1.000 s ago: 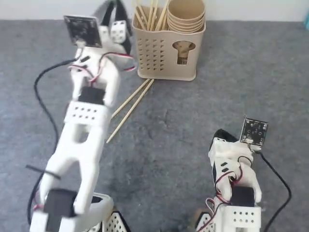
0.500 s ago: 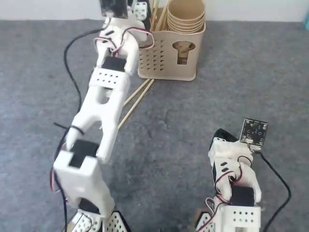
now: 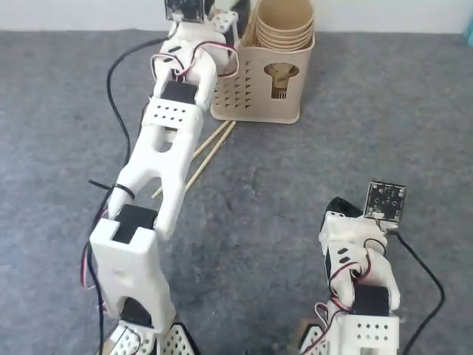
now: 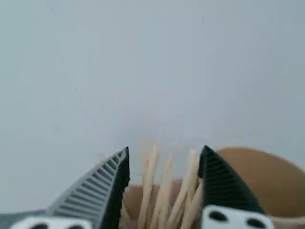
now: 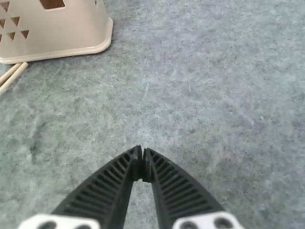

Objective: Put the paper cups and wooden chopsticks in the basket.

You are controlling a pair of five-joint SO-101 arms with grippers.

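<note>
A beige perforated basket (image 3: 255,85) stands at the back of the grey carpet. In it are a stack of paper cups (image 3: 284,22) and several wooden chopsticks (image 3: 247,26). Two more chopsticks (image 3: 209,151) lie on the carpet, slanting away from the basket's left front corner. My left gripper (image 3: 228,10) hangs over the basket's left compartment. In the left wrist view this gripper (image 4: 166,150) is open, with the upright chopsticks (image 4: 162,191) between its jaws and a cup rim (image 4: 267,174) beside them. My right gripper (image 5: 142,153) is shut and empty, low over bare carpet.
The basket's base (image 5: 52,24) and the ends of the loose chopsticks (image 5: 12,76) lie ahead of the right gripper. The left arm (image 3: 166,148) stretches over the carpet above the lying chopsticks. A pale wall runs behind the basket.
The left arm has stretched forward and swung right, carrying its gripper from left of the basket to above the chopstick compartment. The right arm has stayed still.
</note>
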